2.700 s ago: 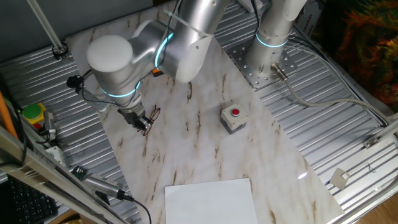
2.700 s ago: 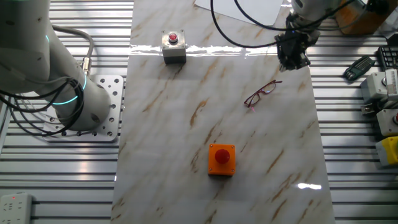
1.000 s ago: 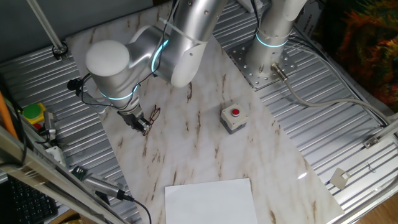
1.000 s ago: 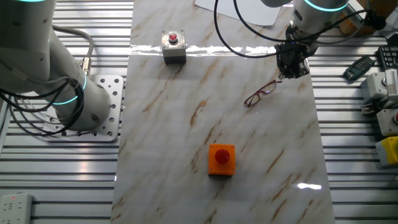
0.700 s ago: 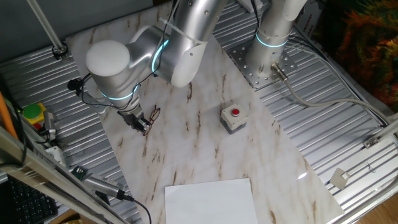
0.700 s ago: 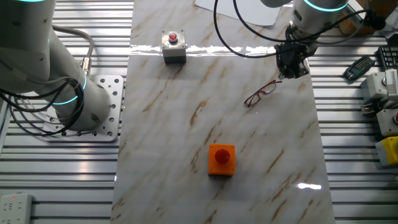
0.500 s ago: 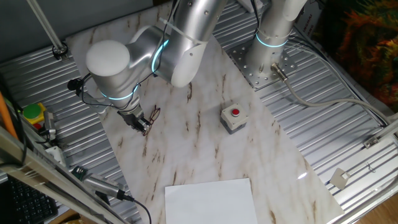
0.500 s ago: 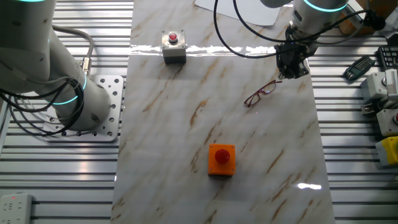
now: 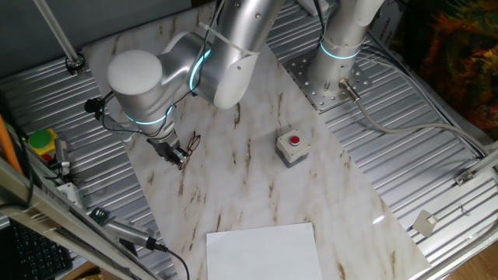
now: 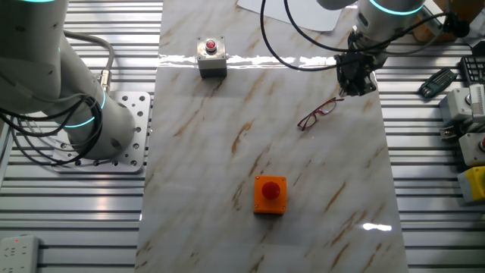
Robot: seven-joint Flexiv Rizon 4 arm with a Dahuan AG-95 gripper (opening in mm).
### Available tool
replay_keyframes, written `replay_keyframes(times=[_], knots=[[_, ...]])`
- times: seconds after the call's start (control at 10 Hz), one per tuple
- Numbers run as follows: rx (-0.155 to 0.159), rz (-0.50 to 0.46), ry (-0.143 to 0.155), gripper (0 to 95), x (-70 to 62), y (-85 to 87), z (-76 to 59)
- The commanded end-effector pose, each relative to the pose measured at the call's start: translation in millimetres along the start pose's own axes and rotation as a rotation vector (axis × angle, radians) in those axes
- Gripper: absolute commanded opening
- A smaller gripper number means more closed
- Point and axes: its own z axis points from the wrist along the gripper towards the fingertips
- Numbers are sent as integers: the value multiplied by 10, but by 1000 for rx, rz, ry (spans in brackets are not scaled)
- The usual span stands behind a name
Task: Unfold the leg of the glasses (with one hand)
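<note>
The glasses lie on the marble tabletop near its edge, a thin reddish-brown wire frame; in the one fixed view the glasses show just right of the fingers. The leg points out from the frame's end toward my gripper. My gripper is low over the table, with its dark fingertips right at the leg's tip. The fingers look close together. Whether they pinch the wire is too small to make out.
A grey button box with a red button and an orange button box stand on the marble. A white sheet lies at the table's end. The second arm's base sits on the ribbed metal beside the table.
Since 2.7 s ago my gripper has come down and closer to the leg's tip. Over the last second nothing has visibly moved.
</note>
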Motion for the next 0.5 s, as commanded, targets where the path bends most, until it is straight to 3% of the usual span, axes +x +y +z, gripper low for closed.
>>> replay_keyframes(times=[0.1,0.5], knots=[[-1,-1,3,0,9,9,-44],[1,-1,6,0,11,9,-45]])
